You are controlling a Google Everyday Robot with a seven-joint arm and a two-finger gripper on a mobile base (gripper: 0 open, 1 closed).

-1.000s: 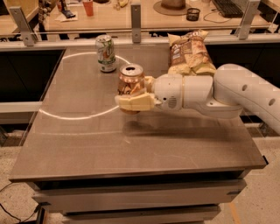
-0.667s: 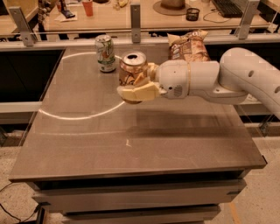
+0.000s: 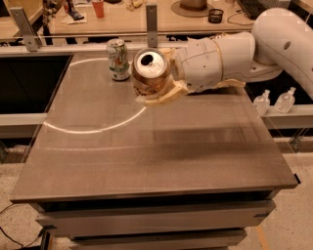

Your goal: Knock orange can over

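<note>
The orange can (image 3: pixel 148 74) is copper-orange with a silver top and pull tab. It is held above the table (image 3: pixel 146 156), tilted so its top faces the camera. My gripper (image 3: pixel 161 78) is shut on the orange can, with one cream finger (image 3: pixel 161 95) under it and the other behind it. The white arm reaches in from the right. The can hangs just right of the white-and-green can (image 3: pixel 117 58).
The white-and-green can stands upright near the table's back edge. A snack bag is mostly hidden behind my arm. Two small bottles (image 3: pixel 274 101) stand on a ledge at the right. A back counter holds a red cup (image 3: pixel 98 7) and clutter.
My gripper has risen and turned with the orange can in it. The can now tilts with its top toward the camera.
</note>
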